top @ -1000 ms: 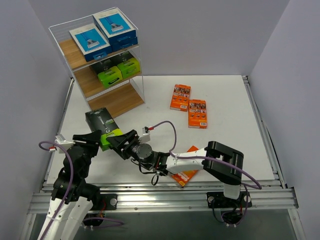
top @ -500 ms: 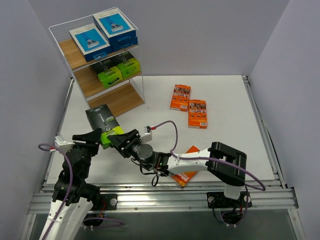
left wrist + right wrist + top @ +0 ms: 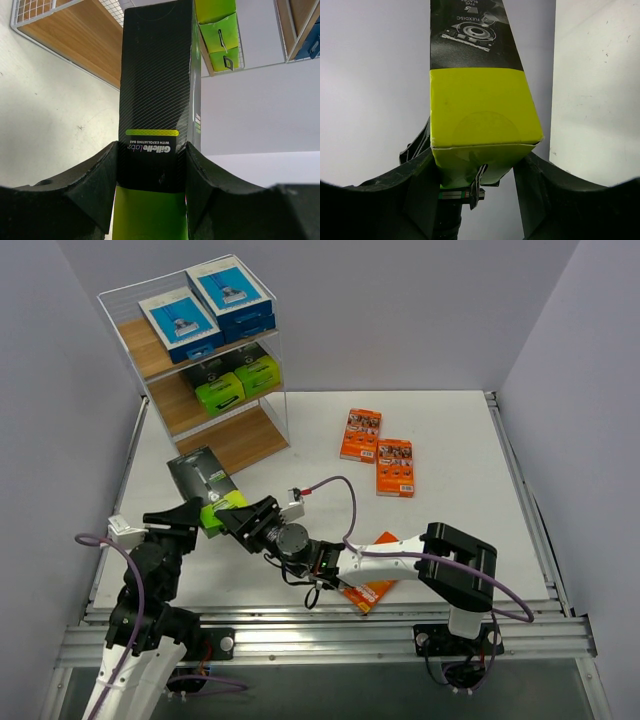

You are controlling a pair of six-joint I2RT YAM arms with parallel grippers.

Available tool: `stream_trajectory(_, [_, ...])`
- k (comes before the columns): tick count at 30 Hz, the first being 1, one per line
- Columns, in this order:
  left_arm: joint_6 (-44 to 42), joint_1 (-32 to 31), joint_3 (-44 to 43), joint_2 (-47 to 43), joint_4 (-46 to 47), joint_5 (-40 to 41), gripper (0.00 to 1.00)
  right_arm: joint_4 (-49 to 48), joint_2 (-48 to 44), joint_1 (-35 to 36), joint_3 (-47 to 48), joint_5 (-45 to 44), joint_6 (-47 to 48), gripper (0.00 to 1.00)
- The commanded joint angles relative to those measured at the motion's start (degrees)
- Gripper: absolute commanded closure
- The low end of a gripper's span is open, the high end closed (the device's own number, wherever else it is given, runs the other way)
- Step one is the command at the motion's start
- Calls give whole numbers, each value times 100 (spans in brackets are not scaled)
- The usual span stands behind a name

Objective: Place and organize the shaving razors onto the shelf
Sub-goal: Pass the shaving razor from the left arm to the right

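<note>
Nudged a little up and left toward the shelf (image 3: 235, 440), one black-and-lime razor pack (image 3: 155, 75) hangs above the table (image 3: 450, 440), between both arms.
Left gripper (image 3: 151, 170) and right gripper (image 3: 476, 175) both clamp its lime end, probably a hand-over before shelving. Shelved already: three blue-and-white packs (image 3: 178, 318) on top and two lime-ended packs (image 3: 220, 392) on the middle board. Three orange packs (image 3: 361, 433) wait on the table, one partly under the right arm.
</note>
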State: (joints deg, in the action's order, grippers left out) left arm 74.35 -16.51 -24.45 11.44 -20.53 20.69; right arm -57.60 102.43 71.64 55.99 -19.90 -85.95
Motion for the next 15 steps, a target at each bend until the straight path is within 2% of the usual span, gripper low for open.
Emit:
stream_trajectory(1, [-516, 16, -95, -150, -100, -21, 64, -717, -452, -308, 132, -243, 210, 100])
stream_trajectory(3, [-666, 17, -95, -247, -126, 145, 52, -682, -461, -291, 158, -181, 263, 100])
stream_trajectory(4, [-771, 17, -121, -361, -248, 216, 42, -673, -470, -291, 158, -146, 298, 100])
stream_trajectory(7, [-1131, 17, -209, -598, -424, 593, 28, -620, -601, -291, 18, -146, 325, 100])
stream_trajectory(11, [-1396, 17, -429, -670, -662, 954, 13, -612, -821, -308, -211, -216, 351, 100])
stream_trajectory(15, [-1730, 17, -570, -573, -750, 1033, 7, -620, -935, -352, -378, -198, 334, 100])
